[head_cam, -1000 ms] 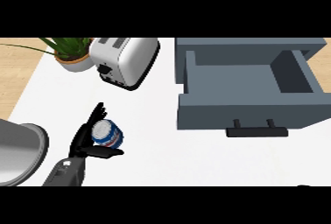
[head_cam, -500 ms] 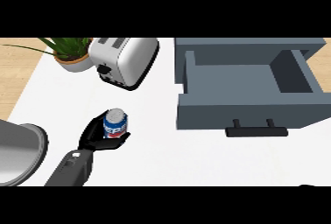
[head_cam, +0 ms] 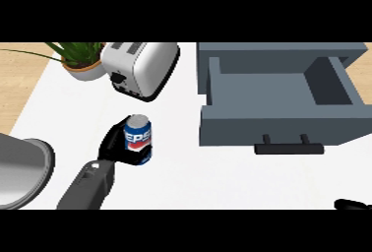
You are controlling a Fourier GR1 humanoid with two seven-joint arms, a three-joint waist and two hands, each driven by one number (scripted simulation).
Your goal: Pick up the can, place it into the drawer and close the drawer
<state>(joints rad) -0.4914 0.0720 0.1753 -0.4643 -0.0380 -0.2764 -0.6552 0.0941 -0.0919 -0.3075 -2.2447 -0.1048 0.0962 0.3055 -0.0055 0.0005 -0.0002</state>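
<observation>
A blue Pepsi can [head_cam: 138, 136] is held upright left of centre above the white counter, with my left hand [head_cam: 114, 145] shut round it from the left and below. The grey drawer [head_cam: 218, 93] is pulled open at the upper right, its inside bare, and its dark handle [head_cam: 288, 148] faces me. The can is well left of the drawer's front. Only a black tip of my right hand [head_cam: 353, 204] shows at the lower right edge.
A silver toaster [head_cam: 142, 67] lies behind the can, with a potted plant [head_cam: 80, 60] to its left. A large grey round vessel [head_cam: 22, 168] fills the lower left edge. Open white counter [head_cam: 218, 177] lies between the can and the drawer front.
My left hand went from open with the can in it to curled round it. Hand and can have shifted a little up and to the right.
</observation>
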